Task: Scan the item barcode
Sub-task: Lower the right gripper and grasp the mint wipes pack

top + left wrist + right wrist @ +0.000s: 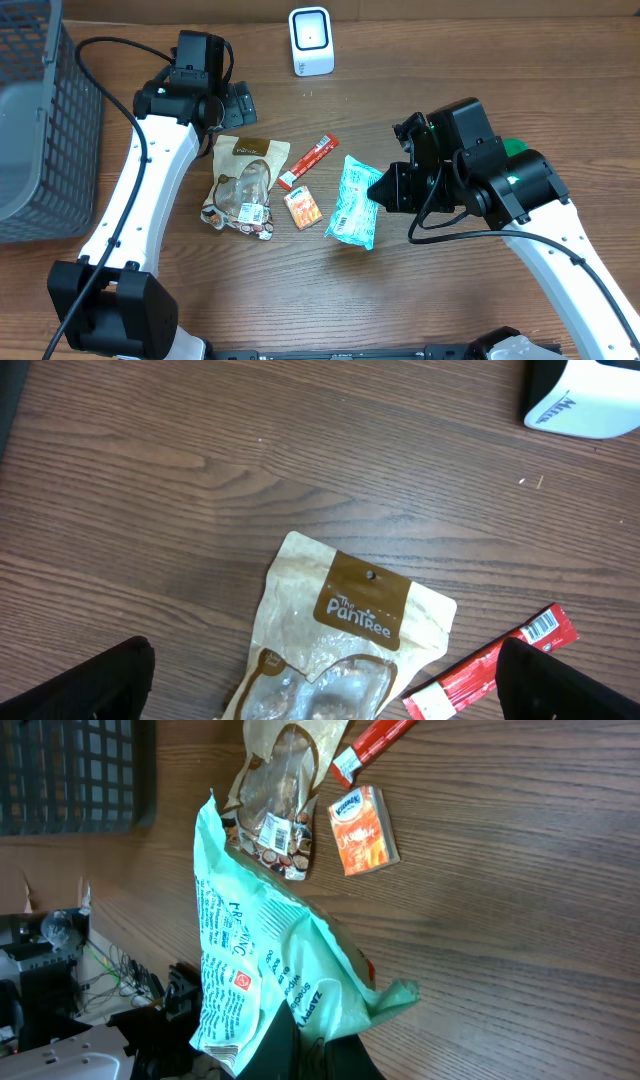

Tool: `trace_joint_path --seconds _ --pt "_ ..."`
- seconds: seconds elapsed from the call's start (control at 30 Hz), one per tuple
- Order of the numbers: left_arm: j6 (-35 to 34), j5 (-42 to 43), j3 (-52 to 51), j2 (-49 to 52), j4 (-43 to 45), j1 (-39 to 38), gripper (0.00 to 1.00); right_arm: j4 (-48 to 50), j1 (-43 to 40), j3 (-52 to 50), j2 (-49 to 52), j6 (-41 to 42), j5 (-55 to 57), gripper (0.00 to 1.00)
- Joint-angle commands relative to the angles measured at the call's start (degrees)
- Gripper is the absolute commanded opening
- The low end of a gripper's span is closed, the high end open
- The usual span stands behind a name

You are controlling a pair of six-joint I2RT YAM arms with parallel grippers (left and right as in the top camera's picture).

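My right gripper (386, 190) is shut on one end of a mint-green wipes packet (354, 204), the item. In the right wrist view the packet (255, 955) hangs out from my fingers (300, 1055), its printed side toward the camera. A barcode-like strip (219, 1048) sits near its lower edge. The white scanner (311, 41) stands at the table's back middle, well away from the packet. My left gripper (236, 104) is open above the top of a tan snack pouch (345, 625), with nothing between its fingers (85, 685).
A red stick pack (308, 162) and a small orange box (302, 207) lie between the pouch (243, 175) and the packet. A grey wire basket (40, 130) fills the left edge. The scanner's corner (590, 400) shows at the top right of the left wrist view.
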Motion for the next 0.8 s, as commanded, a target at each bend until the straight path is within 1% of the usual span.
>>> trace_joint_path --seconds 0.0,0.2,0.37,0.53,0.6,0.77 --pt "-0.37 -0.37 0.76 -0.07 0.04 -0.11 1.00 0.55 -0.22 0.39 -1.16 0.20 -0.31 0.04" --pt "-0.37 -0.37 0.76 -0.07 0.04 -0.11 1.00 0.55 -0.22 0.39 -1.07 -0.24 0.11 0.04" --pt "-0.37 -0.37 0.76 -0.07 0.04 -0.11 1.00 0.52 -0.22 0.37 0.04 -0.46 4.68 0.04" --pt "-0.37 -0.37 0.76 -0.07 0.04 -0.11 1.00 1.51 -0.22 0.02 1.36 -5.16 4.70 0.04" --pt "-0.37 -0.37 0.76 -0.07 0.04 -0.11 1.00 3.08 -0.22 -0.70 1.79 -6.56 4.72 0.04" --pt "-0.37 -0.37 0.76 -0.07 0.04 -0.11 1.00 9.90 -0.22 -3.21 3.32 -6.80 7.96 0.04"
